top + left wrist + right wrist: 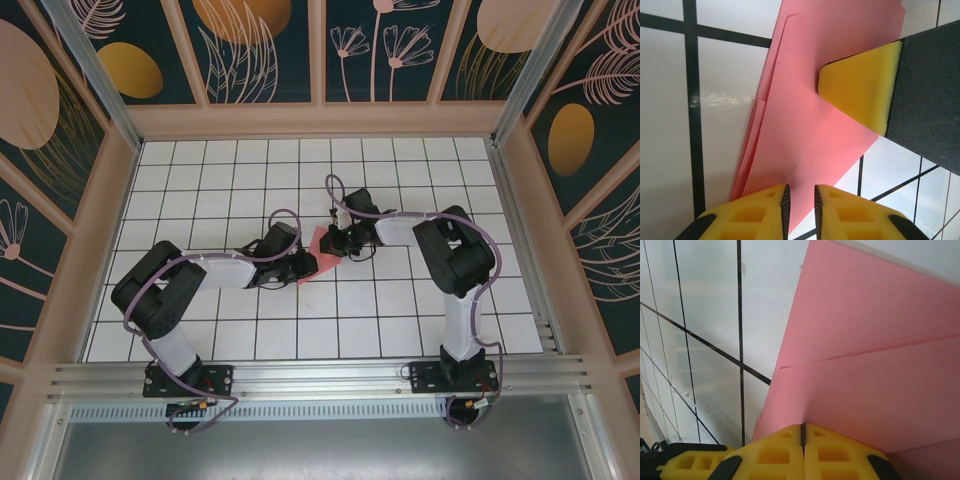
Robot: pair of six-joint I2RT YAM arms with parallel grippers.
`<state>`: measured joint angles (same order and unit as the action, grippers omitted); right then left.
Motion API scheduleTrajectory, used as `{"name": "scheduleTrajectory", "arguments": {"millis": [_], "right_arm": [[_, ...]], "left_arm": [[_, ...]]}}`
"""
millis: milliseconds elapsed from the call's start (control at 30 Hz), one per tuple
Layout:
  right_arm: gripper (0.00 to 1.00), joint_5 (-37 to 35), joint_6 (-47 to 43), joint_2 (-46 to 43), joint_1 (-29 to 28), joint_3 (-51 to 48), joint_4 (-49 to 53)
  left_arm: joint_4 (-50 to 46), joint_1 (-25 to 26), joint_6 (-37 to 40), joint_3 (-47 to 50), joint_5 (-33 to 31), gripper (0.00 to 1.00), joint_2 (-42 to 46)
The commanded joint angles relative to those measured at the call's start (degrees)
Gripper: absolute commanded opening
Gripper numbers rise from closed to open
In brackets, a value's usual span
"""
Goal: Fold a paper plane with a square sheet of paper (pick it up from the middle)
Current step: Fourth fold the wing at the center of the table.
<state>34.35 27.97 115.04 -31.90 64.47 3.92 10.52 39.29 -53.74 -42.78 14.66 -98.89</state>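
Note:
The pink-red sheet of paper (322,249) lies on the white tiled table, folded over itself in layers, with stacked edges along its left side (810,125) and a straight fold line across it (880,365). My left gripper (303,263) is at its near-left end. Its jaws (800,192) stand a narrow gap apart over the paper's tip, and a faint ridge runs into the gap. My right gripper (345,243) is at the far-right side, shut, with its tips (802,427) down on the paper. One of its yellow fingers (860,90) rests on the sheet.
The table (250,330) has black grid lines and is boxed in by dark, beige-framed walls (110,200) on three sides. A metal rail (320,375) runs along the near edge by both arm bases. The arms reach inward and meet mid-table.

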Motion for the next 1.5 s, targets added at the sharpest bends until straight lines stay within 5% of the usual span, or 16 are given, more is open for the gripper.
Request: {"name": "scheduleTrajectory", "arguments": {"millis": [0, 567, 1000, 1467], "right_arm": [[0.08, -5.3, -0.4, 4.6, 0.0, -0.8, 5.9], [0.08, -6.1, -1.6, 5.8, 0.2, -0.7, 7.9], [0.08, -5.9, -1.5, 5.9, 0.2, -0.7, 7.6], [0.08, -5.9, -1.6, 6.2, 0.2, -0.7, 7.8]], "left_arm": [[-2.4, -0.2, -0.8, 2.0, -1.9, 0.24, 0.0], [0.0, -0.2, 3.6, 9.8, 0.5, 0.11, 5.4], [2.2, -0.2, 3.4, 6.0, 2.3, 0.13, 9.1], [-0.9, -0.2, 1.5, 7.9, -2.6, 0.13, 5.2]]}}
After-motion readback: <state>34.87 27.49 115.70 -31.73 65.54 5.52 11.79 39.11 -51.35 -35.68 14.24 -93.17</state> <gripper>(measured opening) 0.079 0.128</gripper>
